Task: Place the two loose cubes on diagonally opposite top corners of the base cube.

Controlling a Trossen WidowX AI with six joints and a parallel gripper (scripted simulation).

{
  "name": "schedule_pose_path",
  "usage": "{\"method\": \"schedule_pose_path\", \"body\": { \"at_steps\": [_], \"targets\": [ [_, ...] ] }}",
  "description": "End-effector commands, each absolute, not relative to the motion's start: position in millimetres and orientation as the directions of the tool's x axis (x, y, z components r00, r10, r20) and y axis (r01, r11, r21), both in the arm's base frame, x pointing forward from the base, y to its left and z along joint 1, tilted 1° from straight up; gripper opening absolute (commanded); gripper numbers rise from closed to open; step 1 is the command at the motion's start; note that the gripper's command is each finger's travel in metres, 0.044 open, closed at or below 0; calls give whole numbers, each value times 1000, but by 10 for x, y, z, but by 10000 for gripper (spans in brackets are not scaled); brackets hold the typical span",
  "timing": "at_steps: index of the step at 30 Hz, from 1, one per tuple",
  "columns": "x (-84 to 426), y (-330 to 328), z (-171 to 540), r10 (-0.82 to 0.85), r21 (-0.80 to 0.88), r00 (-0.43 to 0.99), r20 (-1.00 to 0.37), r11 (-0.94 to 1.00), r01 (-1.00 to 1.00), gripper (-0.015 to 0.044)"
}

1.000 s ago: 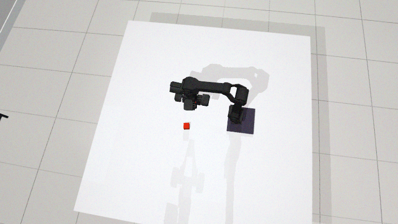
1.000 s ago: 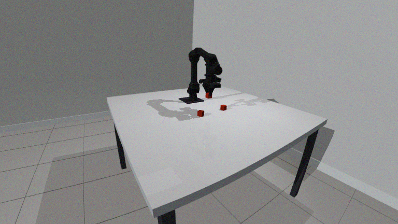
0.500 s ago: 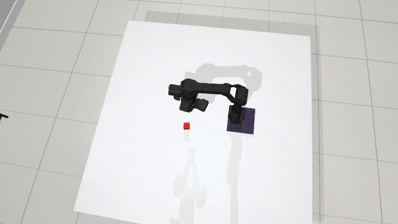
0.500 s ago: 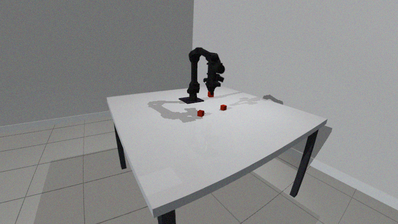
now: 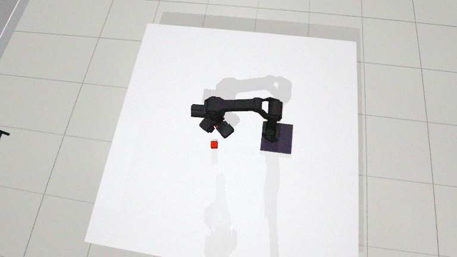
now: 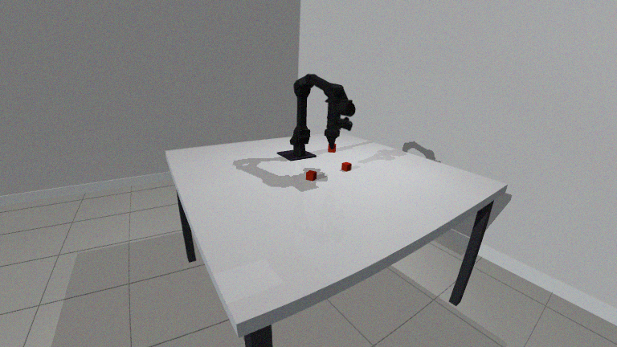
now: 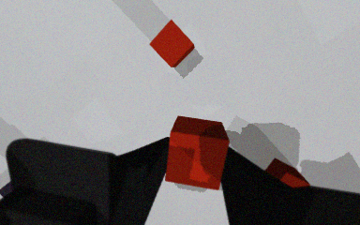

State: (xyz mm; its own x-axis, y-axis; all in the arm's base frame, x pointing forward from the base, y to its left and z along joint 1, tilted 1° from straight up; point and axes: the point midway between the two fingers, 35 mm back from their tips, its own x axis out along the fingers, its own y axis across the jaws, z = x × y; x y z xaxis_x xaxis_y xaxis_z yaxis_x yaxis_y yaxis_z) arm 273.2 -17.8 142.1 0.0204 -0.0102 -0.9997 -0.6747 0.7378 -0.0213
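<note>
The black arm (image 5: 240,105) (image 6: 302,113) makes a big arch. In the exterior view, it goes straight up from its dark plate (image 5: 285,140) (image 6: 309,156), bends at the top, and comes down on the right side. Its gripper (image 5: 216,126) (image 6: 332,145) (image 7: 196,147) points down, near the middle of the frame. In the top view, the long part of the arm runs nearly flat across the middle, with the plate at the right and the gripper to the left of it.

The gripper is shut on 1 red cube, the held cube (image 7: 197,159). In the wrist view, it sits low in the middle, with 1 black finger on each side. It looks level and up off the white table (image 5: 168,72) (image 6: 272,225) (image 7: 70,84).

The other 2 red cubes are on the table, well apart. The exterior view shows the left cube (image 6: 311,175) and the right cube (image 6: 346,166), both lower in the frame than the held cube. The wrist view has 1 at the top middle and 1 at the lower right, partly behind a finger. The top view shows 1 whole cube just below the gripper. I cannot tell which cube is the base. No cube sits on top of another.
</note>
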Motion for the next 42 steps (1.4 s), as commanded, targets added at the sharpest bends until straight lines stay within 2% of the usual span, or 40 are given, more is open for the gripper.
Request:
{"method": "schedule_pose_path", "body": {
  "at_steps": [1,12,22,32,42],
  "targets": [
    [2755,-118,1394,-13,-22,20,-1000,804,-595,105],
    [2808,71,1324,-11,-17,21,-1000,949,-315,105],
    [2842,248,1260,-9,-9,21,-1000,999,-33,105],
    [2863,429,1195,-7,-1,21,-1000,968,252,105],
    [2871,614,1129,-5,7,21,-1000,857,516,105]
  ]
}}
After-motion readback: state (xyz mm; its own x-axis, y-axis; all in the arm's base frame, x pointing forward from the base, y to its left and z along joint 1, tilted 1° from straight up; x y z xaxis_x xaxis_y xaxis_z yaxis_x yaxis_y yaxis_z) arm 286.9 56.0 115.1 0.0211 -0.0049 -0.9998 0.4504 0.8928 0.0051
